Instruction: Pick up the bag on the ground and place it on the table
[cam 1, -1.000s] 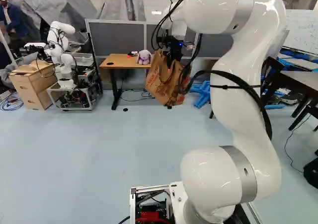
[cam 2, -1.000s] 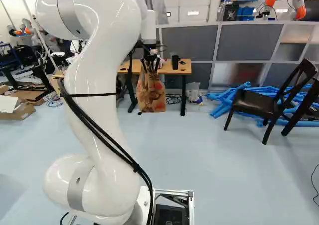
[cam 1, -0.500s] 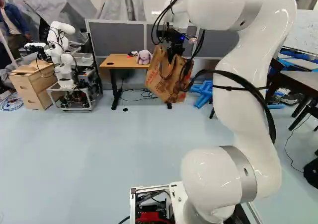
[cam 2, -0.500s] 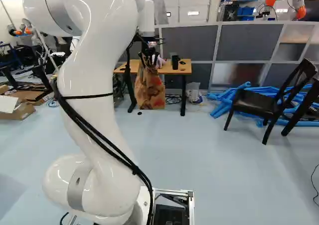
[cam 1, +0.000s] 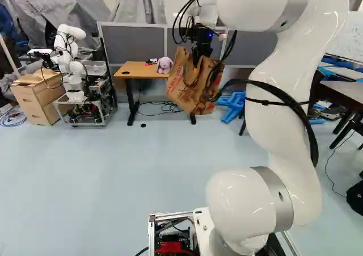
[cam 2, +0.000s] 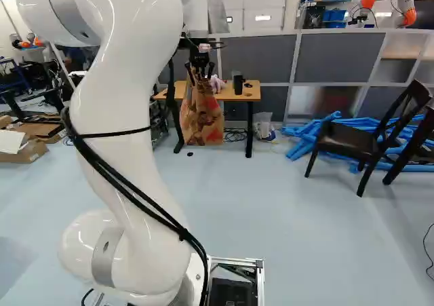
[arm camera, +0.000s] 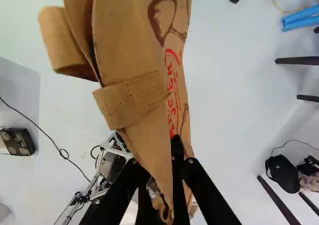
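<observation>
Fingers [cam 1: 198, 54] closed on the upper part of the brown paper bag [cam 1: 184, 91]. Bag hangs tilted in the left base view, just beside the toy [cam 1: 164, 66] resting on the wooden surface [cam 1: 131, 70].

Brown paper bag [cam 1: 190, 91], red print and darker pictures on its side, upper part creased, pinched at the top and hanging, tilted in left base view, in front of the table, hiding part of it. One flat paper handle [arm camera: 62, 45] loops outward. Table [cam 1: 139, 70]: light wood top, black legs, upright on the floor, level, toward the back of both base views, bag not on it
</observation>
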Motion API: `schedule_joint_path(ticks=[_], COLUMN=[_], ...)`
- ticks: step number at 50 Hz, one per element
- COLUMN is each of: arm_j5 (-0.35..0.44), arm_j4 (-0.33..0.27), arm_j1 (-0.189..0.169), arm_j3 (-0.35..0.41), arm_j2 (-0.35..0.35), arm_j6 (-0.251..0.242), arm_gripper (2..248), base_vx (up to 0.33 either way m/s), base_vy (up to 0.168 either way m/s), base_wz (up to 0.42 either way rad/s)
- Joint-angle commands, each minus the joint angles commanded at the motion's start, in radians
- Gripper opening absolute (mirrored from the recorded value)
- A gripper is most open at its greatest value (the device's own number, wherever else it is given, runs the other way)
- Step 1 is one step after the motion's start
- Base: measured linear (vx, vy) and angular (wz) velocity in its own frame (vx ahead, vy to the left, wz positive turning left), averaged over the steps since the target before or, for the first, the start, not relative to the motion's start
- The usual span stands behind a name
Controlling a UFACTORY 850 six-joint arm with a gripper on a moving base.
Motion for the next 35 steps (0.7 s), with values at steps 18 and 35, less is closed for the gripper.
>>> schedule_joint_path(ticks=[18,35], arm_j5=[-0.005,-0.005], arm_j4=[0.0,0.0], arm_j1=[0.0,0.0], arm_j3=[-0.003,-0.003], arm_j2=[0.004,0.004], arm_j6=[0.0,0.0], arm_gripper=[25,25], base_vx=[0.0,0.01], base_vy=[0.0,0.003], base_wz=[0.0,-0.014])
